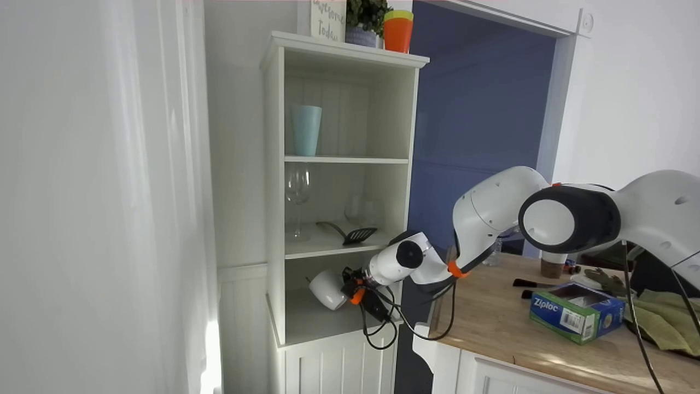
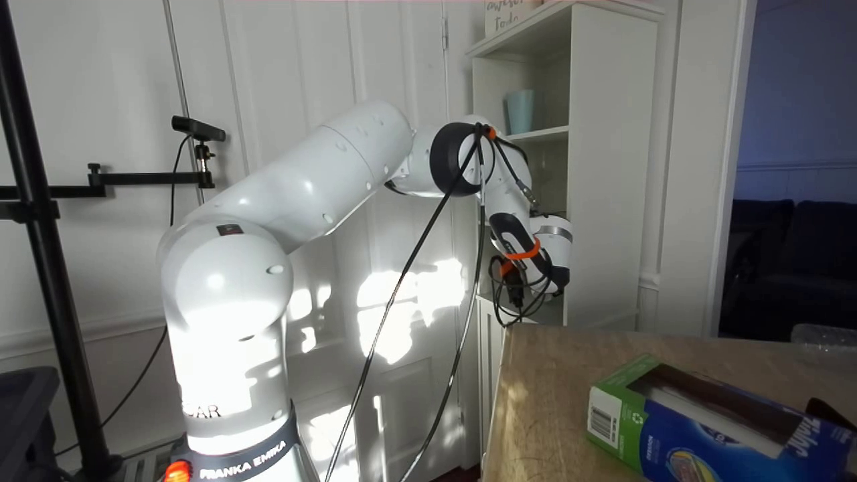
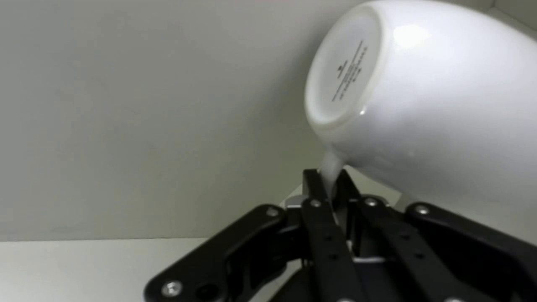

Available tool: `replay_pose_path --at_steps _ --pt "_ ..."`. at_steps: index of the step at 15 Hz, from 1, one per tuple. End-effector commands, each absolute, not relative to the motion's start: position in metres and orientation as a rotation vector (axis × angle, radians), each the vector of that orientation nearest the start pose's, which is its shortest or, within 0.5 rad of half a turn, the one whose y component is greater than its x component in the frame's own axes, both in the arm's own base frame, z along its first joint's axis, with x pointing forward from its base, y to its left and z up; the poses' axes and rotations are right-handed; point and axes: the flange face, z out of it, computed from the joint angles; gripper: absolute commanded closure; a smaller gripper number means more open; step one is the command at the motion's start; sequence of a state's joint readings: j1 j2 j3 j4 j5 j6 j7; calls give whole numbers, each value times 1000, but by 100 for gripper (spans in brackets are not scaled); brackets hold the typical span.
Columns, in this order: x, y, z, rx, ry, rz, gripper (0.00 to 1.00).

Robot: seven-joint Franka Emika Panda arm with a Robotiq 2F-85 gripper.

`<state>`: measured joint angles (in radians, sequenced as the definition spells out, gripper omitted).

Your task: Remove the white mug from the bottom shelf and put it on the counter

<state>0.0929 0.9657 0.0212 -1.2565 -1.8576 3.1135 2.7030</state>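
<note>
My claw (image 3: 329,183) is clamped on the thin handle (image 3: 332,162) of the white mug (image 3: 436,100), which is tilted inside the bottom shelf (image 1: 317,328); whether the two touch, I can't tell. Taking it out looks like the step in hand. With so narrow a pinch the mug could pivot, so I should hold firm and move slowly. I'd draw it straight out through the open front, clear of the middle board (image 1: 328,253) and side panel (image 2: 609,174), before swinging toward the desk (image 1: 481,323), minding my looped cables (image 1: 453,306). Then I'd turn it base-down and lower it onto bare wood, apart from the Ziploc box (image 1: 574,314), easing my grip only once it stands steady
</note>
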Motion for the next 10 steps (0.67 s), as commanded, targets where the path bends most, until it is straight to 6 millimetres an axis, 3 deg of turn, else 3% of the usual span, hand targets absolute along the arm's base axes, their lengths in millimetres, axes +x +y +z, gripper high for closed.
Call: replay_pose_path --at_steps 1,10 --pt "719 158 208 -2294 885 -1087 96" --pt "698 181 227 -2266 790 -1034 96"
